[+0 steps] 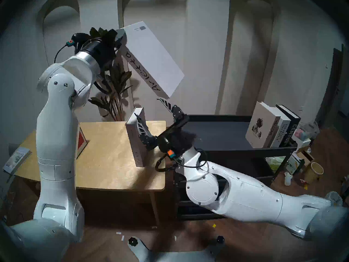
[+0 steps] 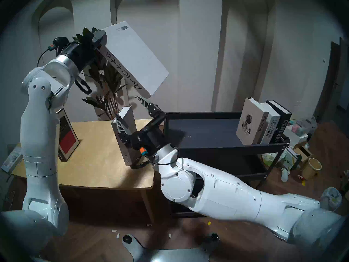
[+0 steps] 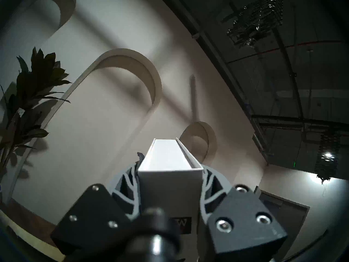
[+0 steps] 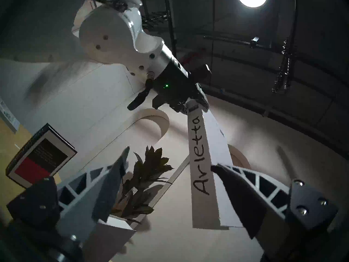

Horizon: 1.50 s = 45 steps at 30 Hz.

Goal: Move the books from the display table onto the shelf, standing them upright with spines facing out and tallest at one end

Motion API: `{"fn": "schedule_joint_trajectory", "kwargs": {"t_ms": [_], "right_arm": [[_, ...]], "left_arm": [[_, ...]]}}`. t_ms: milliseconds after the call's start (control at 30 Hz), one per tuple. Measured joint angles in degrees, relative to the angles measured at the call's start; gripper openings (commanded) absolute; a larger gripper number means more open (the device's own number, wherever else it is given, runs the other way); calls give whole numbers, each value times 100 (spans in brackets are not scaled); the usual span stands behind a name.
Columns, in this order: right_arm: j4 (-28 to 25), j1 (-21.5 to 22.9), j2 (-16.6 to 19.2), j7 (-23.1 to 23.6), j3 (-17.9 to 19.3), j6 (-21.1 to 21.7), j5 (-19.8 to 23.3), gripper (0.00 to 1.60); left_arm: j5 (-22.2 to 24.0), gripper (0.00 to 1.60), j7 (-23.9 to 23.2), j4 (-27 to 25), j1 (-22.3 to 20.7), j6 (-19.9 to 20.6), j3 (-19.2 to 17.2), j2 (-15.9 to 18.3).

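Observation:
My left gripper (image 1: 121, 40) (image 3: 170, 170) is shut on one end of the white "Arietta" book (image 1: 154, 55) (image 4: 202, 161), held tilted high above the display table (image 1: 105, 161). My right gripper (image 1: 147, 106) (image 4: 170, 157) stands open under it. One of its fingers lies beside a grey book (image 1: 136, 140) standing upright on the table, and the other points up near Arietta's lower end. A black-and-red book (image 2: 67, 136) stands at the table's left, partly behind my left arm. Three books (image 1: 272, 127) lean spines-out at the right end of the shelf (image 1: 217, 135).
A tall dark plant (image 1: 113, 91) stands behind the table under the raised book. A small thin book (image 1: 17, 158) lies off the table's left edge. Cups and clutter (image 1: 316, 170) sit on the floor right of the rack, whose left part holds no books.

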<state>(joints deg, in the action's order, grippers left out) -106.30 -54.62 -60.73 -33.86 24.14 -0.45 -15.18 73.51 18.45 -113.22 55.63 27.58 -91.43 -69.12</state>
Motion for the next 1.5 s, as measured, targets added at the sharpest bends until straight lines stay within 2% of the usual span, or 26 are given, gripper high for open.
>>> {"fn": "schedule_joint_trajectory", "kwargs": {"t_ms": [633,833,1200,1500], "right_arm": [[1598,870,-1019,408,-128,763,-996,160],[1931,1183,-1342,432,-160,979,-1279,160],[2462,1682,-1942,208,-237,1408,-1841,160],[3219,1937,-2446,-242,-34,1865,-2109,160]], "left_arm": [[-55,0,933,-161,-413,-83,-120,-240],[30,0,1279,-226,-472,-109,-177,-346],[249,0,2117,-271,-506,-159,-187,-615],[447,0,2989,-332,-612,-242,-179,-884]]}}
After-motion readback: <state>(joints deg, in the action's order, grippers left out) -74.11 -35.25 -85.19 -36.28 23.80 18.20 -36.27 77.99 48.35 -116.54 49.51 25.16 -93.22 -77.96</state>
